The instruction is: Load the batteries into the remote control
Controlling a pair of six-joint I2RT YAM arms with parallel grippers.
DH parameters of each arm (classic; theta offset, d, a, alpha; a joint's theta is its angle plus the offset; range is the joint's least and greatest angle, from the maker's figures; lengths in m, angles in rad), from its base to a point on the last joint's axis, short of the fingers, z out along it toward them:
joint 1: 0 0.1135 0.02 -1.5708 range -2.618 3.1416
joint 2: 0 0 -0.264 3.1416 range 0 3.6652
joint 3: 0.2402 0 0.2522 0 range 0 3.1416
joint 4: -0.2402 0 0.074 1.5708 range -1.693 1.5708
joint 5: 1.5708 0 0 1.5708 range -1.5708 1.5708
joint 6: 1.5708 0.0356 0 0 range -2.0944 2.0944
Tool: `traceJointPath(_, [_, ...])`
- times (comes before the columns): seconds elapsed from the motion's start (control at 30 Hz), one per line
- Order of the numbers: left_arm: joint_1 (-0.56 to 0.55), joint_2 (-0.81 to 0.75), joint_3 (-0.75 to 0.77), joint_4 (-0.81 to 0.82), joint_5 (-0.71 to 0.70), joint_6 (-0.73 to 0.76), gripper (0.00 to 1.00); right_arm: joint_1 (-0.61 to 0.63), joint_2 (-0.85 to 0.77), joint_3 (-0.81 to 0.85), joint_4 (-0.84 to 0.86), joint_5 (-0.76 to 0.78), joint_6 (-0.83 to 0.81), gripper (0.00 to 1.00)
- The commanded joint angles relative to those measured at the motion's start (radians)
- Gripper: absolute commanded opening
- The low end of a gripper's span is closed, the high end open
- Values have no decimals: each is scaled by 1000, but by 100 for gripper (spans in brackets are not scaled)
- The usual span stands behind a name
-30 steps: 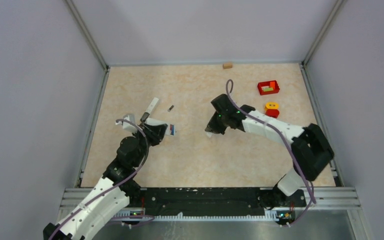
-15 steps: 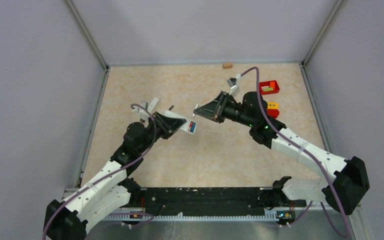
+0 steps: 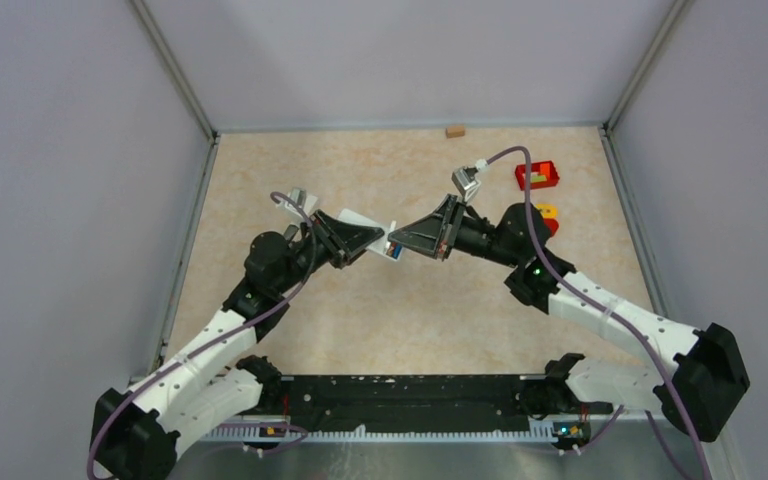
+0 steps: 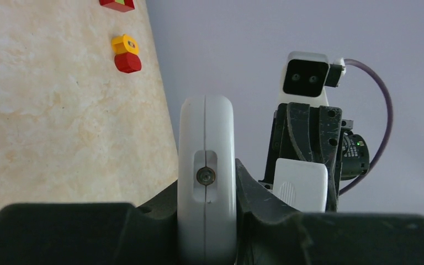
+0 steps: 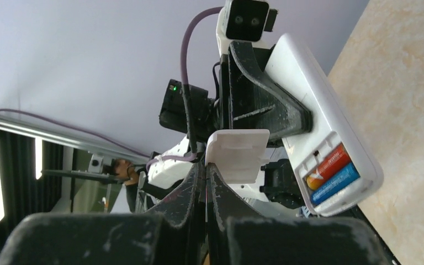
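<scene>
Batteries (image 5: 331, 174), one red and one blue, lie side by side in the open bay at one end of the remote control (image 5: 337, 118). The left gripper (image 3: 362, 238) holds that handset in the air over the middle of the table (image 3: 440, 320), its jaws clamped on the two broad faces. The right gripper (image 3: 407, 238) faces it from 3 o'clock in the top view, its jaws pinched shut on one edge of the thin white battery cover (image 5: 237, 154). Seen from the right wrist, the open bay sits at about 4 o'clock of that cover, near it but apart. The likely trouble, as I judge it, lies in the closing. The cover is gripped by a narrow edge and could swivel or slip if it meets the bay askew. A push from 3 o'clock could also twist the remote control in the left jaws. With the bay uncovered and tilted, a jolt could shake the batteries loose onto the table.
</scene>
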Motion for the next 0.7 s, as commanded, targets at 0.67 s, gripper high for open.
traceJointPath(0.67, [24,-35,12,183,81,-140,0,9,8,-99,284,-3,176,0])
